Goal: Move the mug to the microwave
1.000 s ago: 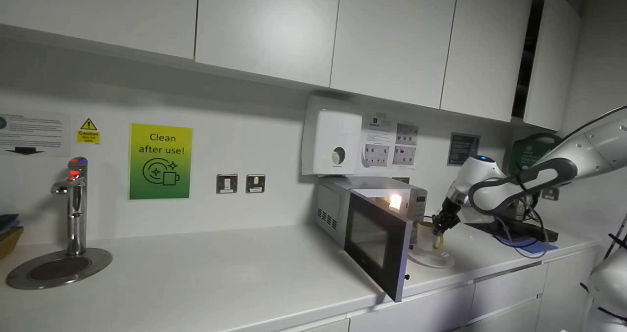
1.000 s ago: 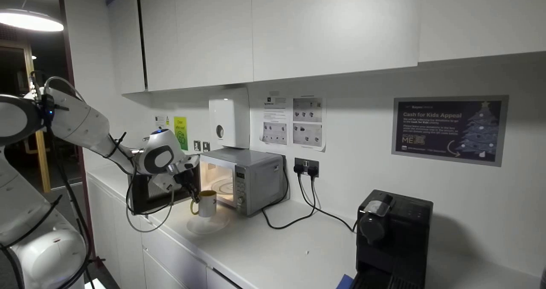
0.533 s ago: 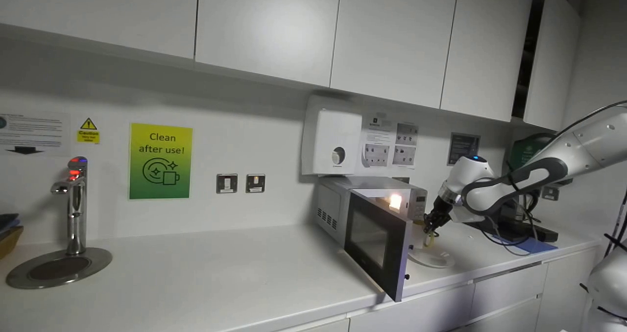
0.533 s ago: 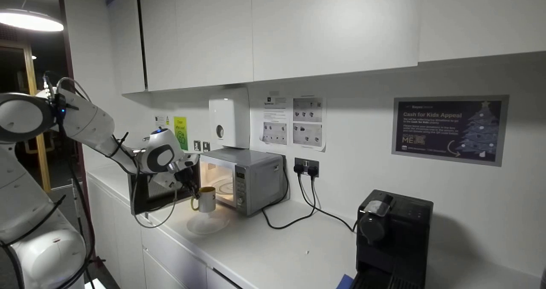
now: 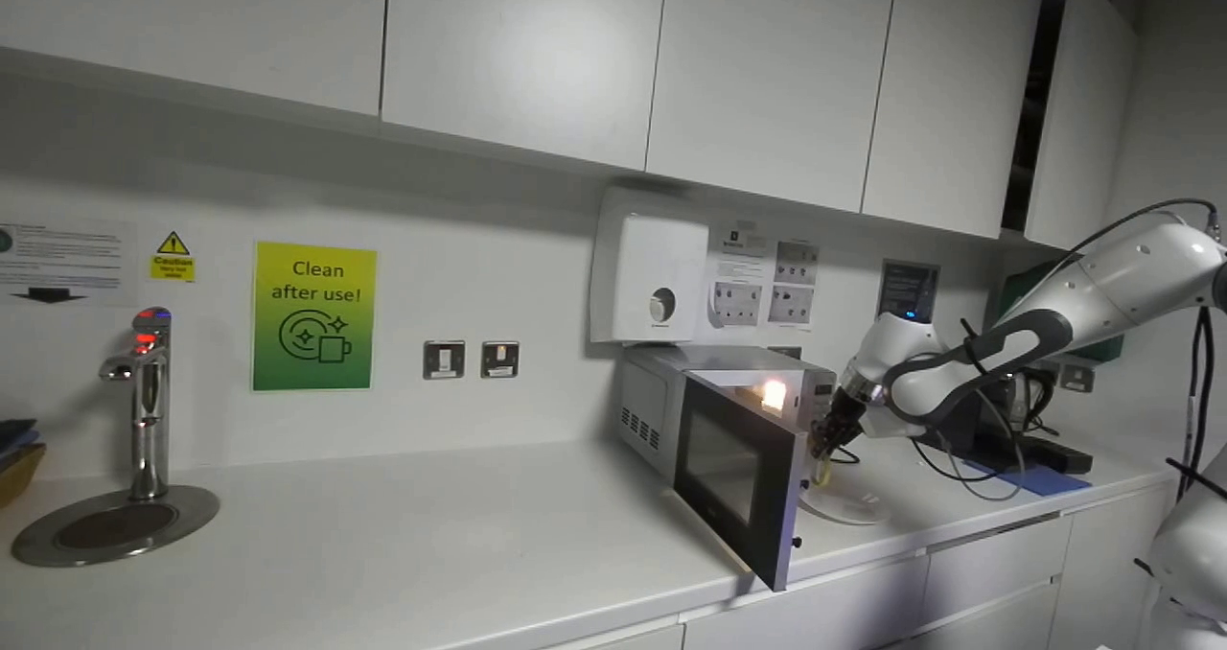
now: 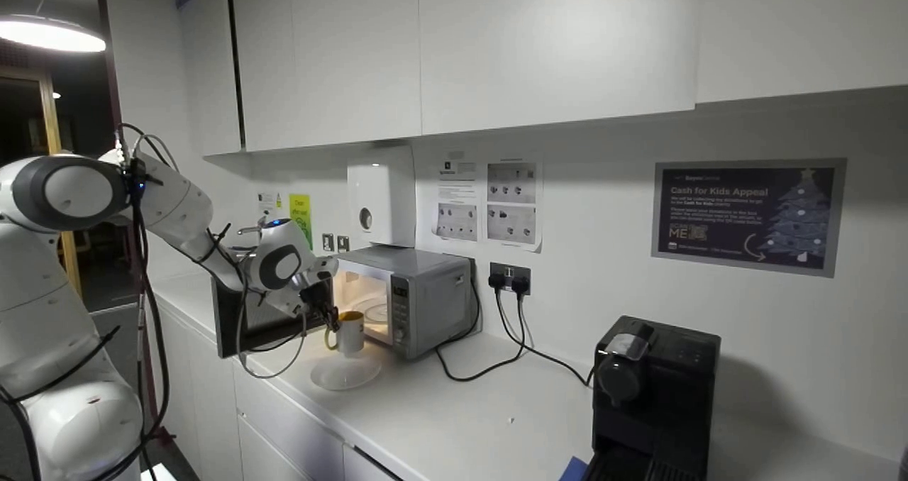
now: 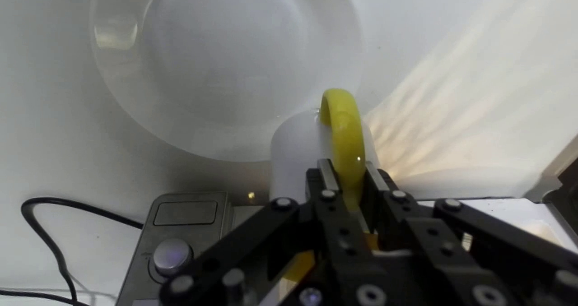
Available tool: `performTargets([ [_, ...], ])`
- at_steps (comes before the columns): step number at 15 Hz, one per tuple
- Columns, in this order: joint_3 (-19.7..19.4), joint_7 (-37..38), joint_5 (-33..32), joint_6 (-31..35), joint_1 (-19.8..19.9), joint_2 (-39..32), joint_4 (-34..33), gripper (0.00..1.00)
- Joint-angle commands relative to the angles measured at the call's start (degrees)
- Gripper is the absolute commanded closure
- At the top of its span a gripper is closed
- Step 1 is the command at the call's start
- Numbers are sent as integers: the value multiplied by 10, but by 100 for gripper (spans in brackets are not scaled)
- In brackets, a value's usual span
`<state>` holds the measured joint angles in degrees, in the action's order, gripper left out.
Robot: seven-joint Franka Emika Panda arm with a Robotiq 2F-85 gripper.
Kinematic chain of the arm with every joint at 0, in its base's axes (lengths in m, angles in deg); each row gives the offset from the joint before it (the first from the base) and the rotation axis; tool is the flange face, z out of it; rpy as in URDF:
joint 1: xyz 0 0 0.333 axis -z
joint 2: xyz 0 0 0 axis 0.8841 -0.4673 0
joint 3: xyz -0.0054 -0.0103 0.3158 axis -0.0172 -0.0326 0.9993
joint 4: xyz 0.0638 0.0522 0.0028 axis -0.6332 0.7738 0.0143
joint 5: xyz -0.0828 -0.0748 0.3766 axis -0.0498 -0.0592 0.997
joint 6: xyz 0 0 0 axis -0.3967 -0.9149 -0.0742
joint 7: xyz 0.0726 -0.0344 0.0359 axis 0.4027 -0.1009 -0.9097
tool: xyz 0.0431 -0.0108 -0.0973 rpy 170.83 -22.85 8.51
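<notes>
I have the mug (image 6: 352,335) upright before the open microwave (image 6: 441,298), its handle (image 7: 347,139) clasped between my jaws. Plate (image 6: 345,374) on the desk (image 6: 461,421), also before the microwave; wrist view: mug overlaps the plate's rim. In an exterior view, coffee machine (image 6: 663,385) right of the microwave. In an exterior view, tap (image 5: 150,420) well left of it, dispenser (image 5: 654,271) above.

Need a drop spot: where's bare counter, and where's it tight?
Bare: counter between tap and the open microwave door; also between plate and blue sheet by coffee machine, in front of the cords, bar a small white speck. Crowded: in front of the microwave, where the claw grips the mug by its handle near the plate.
</notes>
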<state>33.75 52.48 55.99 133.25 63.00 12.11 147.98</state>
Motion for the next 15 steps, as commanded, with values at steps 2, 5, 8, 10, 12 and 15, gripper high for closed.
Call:
performTargets([
  [2,0,2,-21,12,3,-27,-44,96],
  [5,-1,5,-28,14,1,-35,-60,96],
  [8,-2,6,-33,20,-1,-45,-76,96],
  [10,-2,5,-31,31,-4,-54,-84,96],
  [12,-3,3,-28,49,-7,-63,-90,96],
  [15,3,1,-24,86,-4,-83,-99,96],
])
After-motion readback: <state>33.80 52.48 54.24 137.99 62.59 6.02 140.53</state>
